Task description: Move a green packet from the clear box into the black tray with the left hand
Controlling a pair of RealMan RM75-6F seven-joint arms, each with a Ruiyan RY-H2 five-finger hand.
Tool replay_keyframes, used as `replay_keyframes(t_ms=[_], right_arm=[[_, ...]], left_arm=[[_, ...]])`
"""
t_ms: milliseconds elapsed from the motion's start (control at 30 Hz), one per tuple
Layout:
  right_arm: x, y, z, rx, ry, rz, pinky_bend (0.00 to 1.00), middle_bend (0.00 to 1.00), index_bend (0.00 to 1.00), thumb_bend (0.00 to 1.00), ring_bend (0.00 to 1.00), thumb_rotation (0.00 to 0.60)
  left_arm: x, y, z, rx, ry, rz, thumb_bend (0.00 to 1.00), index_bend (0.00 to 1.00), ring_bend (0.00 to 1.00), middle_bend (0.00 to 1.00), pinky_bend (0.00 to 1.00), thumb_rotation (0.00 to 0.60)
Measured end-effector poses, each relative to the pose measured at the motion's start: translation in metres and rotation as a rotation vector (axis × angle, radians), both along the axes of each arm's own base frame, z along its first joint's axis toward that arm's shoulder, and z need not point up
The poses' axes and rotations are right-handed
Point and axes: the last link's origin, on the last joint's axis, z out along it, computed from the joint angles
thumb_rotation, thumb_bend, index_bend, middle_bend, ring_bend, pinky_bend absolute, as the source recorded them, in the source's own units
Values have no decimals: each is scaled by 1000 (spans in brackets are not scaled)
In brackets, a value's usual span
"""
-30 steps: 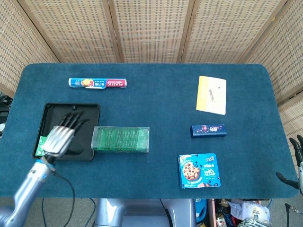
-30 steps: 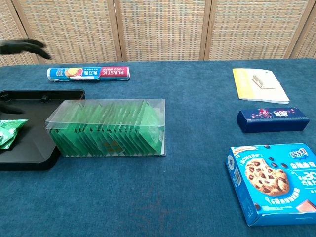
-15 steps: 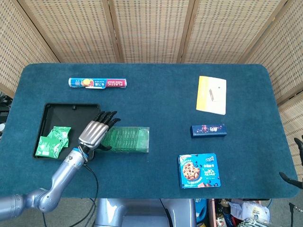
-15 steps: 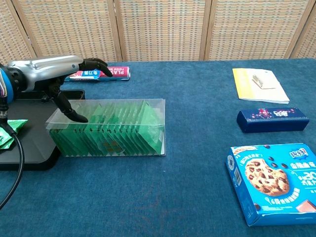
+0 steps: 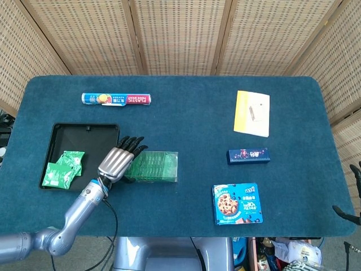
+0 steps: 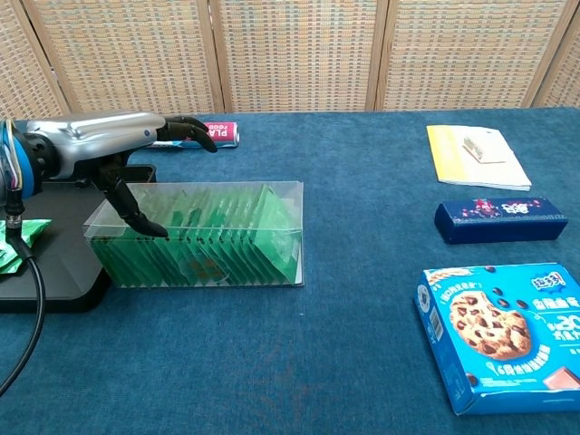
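The clear box (image 5: 151,166) lies mid-table, its row of green packets (image 6: 217,231) standing on edge inside. My left hand (image 5: 118,161) hovers over the box's left end, fingers stretched out and apart, holding nothing. In the chest view the left hand (image 6: 118,140) reaches in from the left and its thumb (image 6: 136,213) points down into the box's left end. The black tray (image 5: 84,135) sits just left of the box with two green packets (image 5: 72,160) in it. Only dark fingers of my right hand (image 5: 352,192) show, off the table's right edge, spread and empty.
A plastic wrap roll (image 5: 117,99) lies behind the tray. On the right half are a yellow booklet (image 5: 252,113), a dark blue box (image 5: 249,155) and a blue cookie box (image 5: 237,203). The tray's right edge abuts the clear box.
The left hand has moved right, from above the tray to the clear box's left end, uncovering the packets in the tray. Its thumb now dips lower into the box.
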Motion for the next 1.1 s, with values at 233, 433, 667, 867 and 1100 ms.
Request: replay_keyframes(t_ms=[233, 433, 667, 867, 1100], right_arm=[[0, 0, 0, 1, -2, -1, 0, 0, 0, 0, 0, 600], [-1, 0, 1, 0, -3, -3, 0, 0, 0, 0, 0, 600], [-1, 0, 0, 3, -2, -4, 0, 0, 0, 0, 0, 600], [-2, 0, -1, 4, -3, -7, 0, 0, 0, 0, 0, 600], [-2, 0, -1, 6, -6, -7, 0, 0, 0, 0, 0, 600]], left_arm=[[2, 1, -3, 6, 9, -8, 12, 144, 0, 0, 0, 600], [0, 4, -4, 10, 23, 4, 12, 144, 0, 0, 0, 600], [-4, 6, -6, -1, 32, 19, 104, 144, 0, 0, 0, 600], [-6, 5, -8, -28, 33, 29, 306, 145, 0, 0, 0, 600], [-8, 7, -6, -42, 32, 46, 364, 164, 0, 0, 0, 600]])
